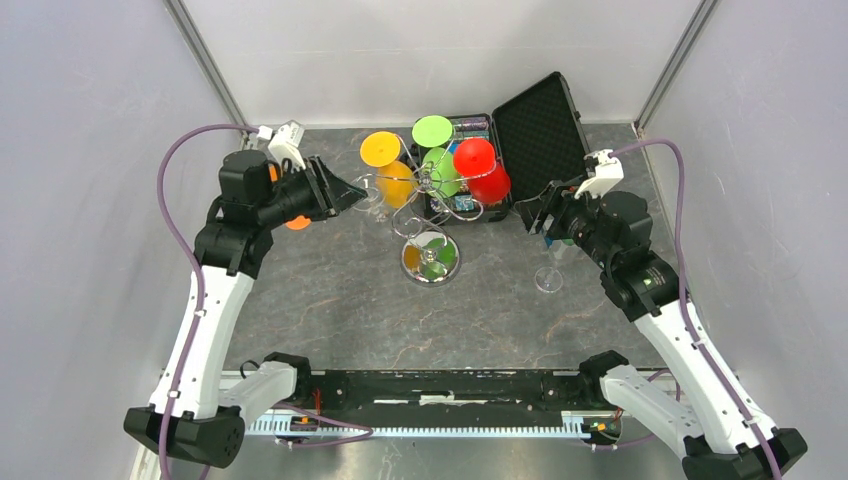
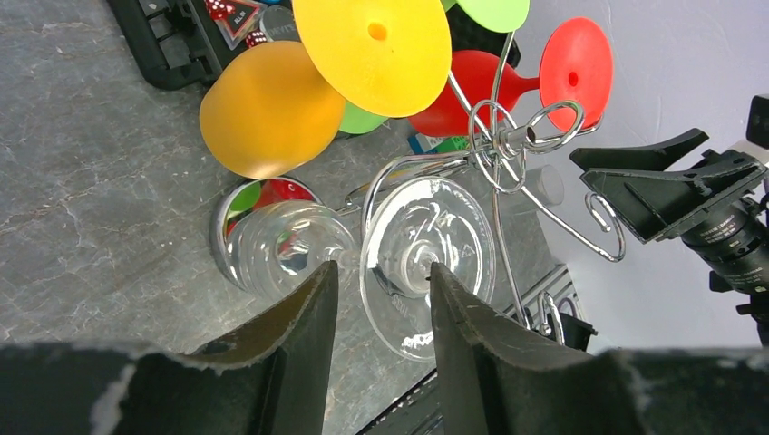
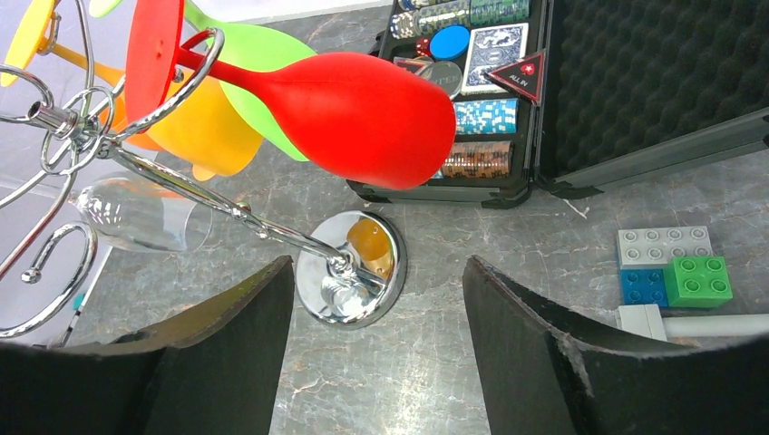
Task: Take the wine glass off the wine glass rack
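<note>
— The wine glass rack (image 1: pixel 430 258)?
— Chrome wire, upright on its mirrored disc base, mid-table.
— And the wine glass (image 2: pixel 426 263)?
— Clear — hanging by its foot from a curled arm, at nine o'clock from the pole.

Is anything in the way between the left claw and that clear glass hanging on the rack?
Nothing visible does. The left gripper is part open, just short of the clear wine glass. The wine glass rack hooks the glass by its foot just beyond the fingertips, and the orange glass hangs apart, further back.
</note>
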You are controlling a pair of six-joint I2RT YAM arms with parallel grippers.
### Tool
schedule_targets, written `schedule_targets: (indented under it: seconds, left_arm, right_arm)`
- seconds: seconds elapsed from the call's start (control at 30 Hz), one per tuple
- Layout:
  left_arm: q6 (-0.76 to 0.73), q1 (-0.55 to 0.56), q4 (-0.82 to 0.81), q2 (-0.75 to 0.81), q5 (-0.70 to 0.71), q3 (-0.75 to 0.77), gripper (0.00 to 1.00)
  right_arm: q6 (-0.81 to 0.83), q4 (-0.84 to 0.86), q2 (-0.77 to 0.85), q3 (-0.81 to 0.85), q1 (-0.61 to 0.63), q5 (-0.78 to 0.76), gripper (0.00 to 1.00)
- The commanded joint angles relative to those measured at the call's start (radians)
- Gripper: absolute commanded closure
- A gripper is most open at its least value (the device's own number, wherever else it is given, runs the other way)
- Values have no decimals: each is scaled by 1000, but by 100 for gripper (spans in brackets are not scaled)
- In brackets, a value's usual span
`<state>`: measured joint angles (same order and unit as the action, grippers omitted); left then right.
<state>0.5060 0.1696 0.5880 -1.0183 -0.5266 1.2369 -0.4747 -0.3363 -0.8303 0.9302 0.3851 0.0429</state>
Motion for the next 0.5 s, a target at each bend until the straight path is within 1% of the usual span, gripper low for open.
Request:
schedule_targets:
  seconds: [0.0,0.17,0.3,0.47]
  left_arm:
    - [39,-4,4,32,-6,-1,55]
    - [48,-4,4,38,-4,-1,58]
    - [58,-4,0,41,-19,1,62]
    - [86,-4,-13,44,-48,3,74]
  right_arm:
    - [-5,44,18,-5,-3,-9,27]
    - [-10,46,18,-11,-3,-11,27]
    - [-12,52,20,-18,-2,-11,27]
    - [-16,57,24,-25,-3,-11,27]
